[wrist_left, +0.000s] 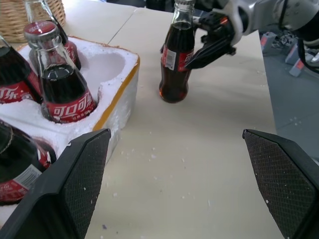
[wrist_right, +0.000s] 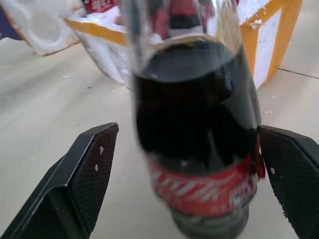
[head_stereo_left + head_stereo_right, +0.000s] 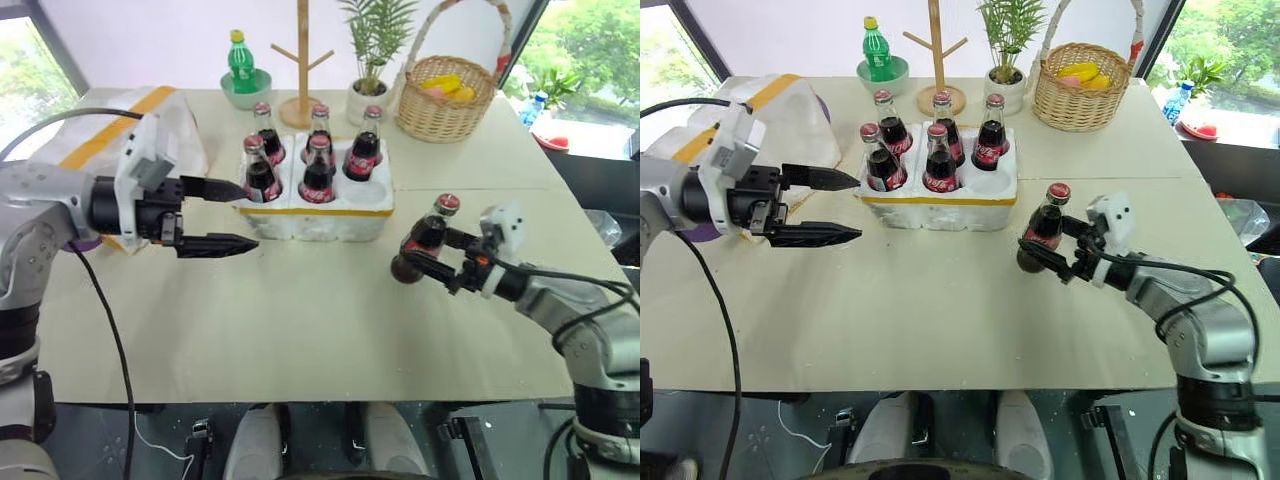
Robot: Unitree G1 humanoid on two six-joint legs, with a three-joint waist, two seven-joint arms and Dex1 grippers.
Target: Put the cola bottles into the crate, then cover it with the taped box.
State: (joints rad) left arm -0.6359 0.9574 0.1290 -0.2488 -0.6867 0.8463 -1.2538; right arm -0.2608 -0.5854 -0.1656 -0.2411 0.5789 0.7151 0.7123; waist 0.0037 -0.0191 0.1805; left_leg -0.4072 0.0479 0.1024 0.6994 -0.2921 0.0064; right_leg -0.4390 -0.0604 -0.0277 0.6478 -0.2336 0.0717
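Head view: five cola bottles (image 3: 318, 165) in crate (image 3: 330, 214), front right well empty. Sixth bottle (image 3: 424, 238) stands on surface (image 3: 300, 330), right of crate, between fingers of right gripper (image 3: 428, 262), jaws wide, not clamped. Left gripper (image 3: 226, 216) open, empty, just left of crate. Taped box (image 3: 110, 140) behind it.

Left wrist view: white script on red labels, partly readable.

Right wrist view: bottle right of centre between spread fingers (image 2: 82, 174), gap on one side.

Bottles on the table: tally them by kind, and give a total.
Cola bottles in the crate: 5
Cola bottle standing on the table between the right gripper's fingers: 1
Green plastic bottle: 1
Total: 7
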